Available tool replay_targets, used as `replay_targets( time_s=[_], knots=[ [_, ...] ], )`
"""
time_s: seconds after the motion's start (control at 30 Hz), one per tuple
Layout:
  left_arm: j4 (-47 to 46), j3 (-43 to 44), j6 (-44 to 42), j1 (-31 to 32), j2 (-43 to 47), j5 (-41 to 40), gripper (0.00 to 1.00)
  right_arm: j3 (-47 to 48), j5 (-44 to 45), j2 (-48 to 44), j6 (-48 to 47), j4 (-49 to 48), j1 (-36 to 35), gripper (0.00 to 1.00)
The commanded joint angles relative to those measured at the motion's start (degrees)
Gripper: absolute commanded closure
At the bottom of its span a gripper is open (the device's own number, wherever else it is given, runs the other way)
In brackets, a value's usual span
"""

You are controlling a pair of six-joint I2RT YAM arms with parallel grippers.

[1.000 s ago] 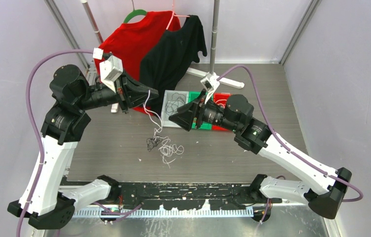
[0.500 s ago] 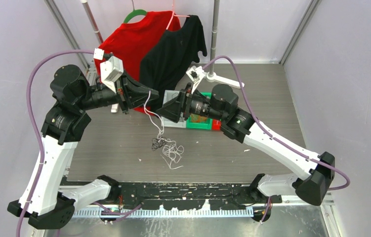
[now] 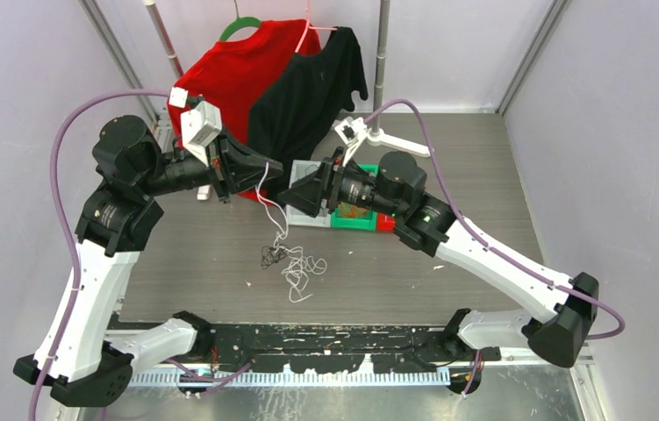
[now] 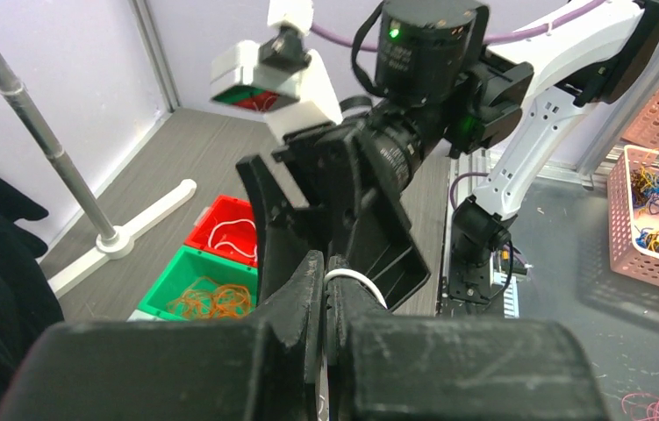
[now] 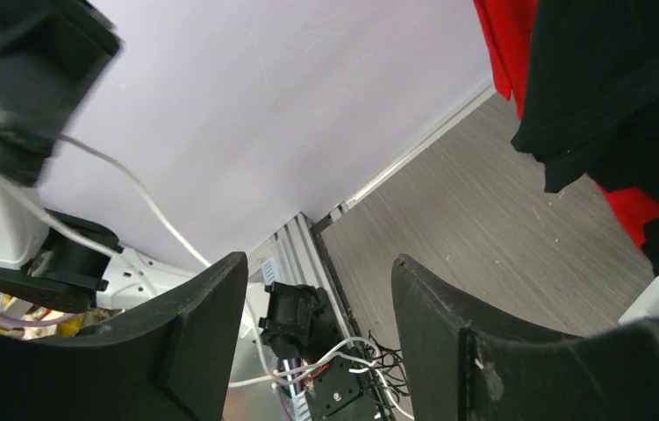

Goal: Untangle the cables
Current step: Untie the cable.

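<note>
Cables (image 3: 283,257) lie tangled on grey wood-grain table (image 3: 483,158), pale walls (image 3: 36,70) around.

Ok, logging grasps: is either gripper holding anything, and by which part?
The left gripper pinches the thin white cable near its upper end, the rest hanging to the black-and-white cable tangle below. The right gripper is open and holds nothing.

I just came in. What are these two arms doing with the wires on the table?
The left gripper has its jaws shut on a white cable and holds it up, so it hangs down to a knot of white and black cables on the table. The right gripper is beside the hanging cable with its jaws open, holding nothing.
</note>
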State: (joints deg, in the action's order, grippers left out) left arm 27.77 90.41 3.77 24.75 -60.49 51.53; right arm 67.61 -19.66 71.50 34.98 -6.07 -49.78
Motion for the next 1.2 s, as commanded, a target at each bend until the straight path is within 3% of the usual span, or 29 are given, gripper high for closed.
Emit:
replay_targets(
  time_s=[0.0,0.33,0.77,1.17],
  knots=[
    [-1.31,-0.23,-1.17,0.29,1.22,0.35,1.0,1.17,1.48,-5.17,-1.16,-1.45,-0.08,0.34],
    [-1.25,0.52,-1.22,0.6,0.65,-0.55,1.0,-0.13,-3.28,-2.54,1.84,-3.87,-1.47,0.34],
    [-1.22,1.64,-1.05,0.84,0.38,-0.68,1.0,2.53,-0.43,4.19,-0.37,-2.38,-4.83,0.35],
    [-1.24,8.64,3.73,3.85,-3.85,-1.24,1.0,0.58,4.02,15.35,-4.24,-9.92,-6.51,0.42]
  ],
)
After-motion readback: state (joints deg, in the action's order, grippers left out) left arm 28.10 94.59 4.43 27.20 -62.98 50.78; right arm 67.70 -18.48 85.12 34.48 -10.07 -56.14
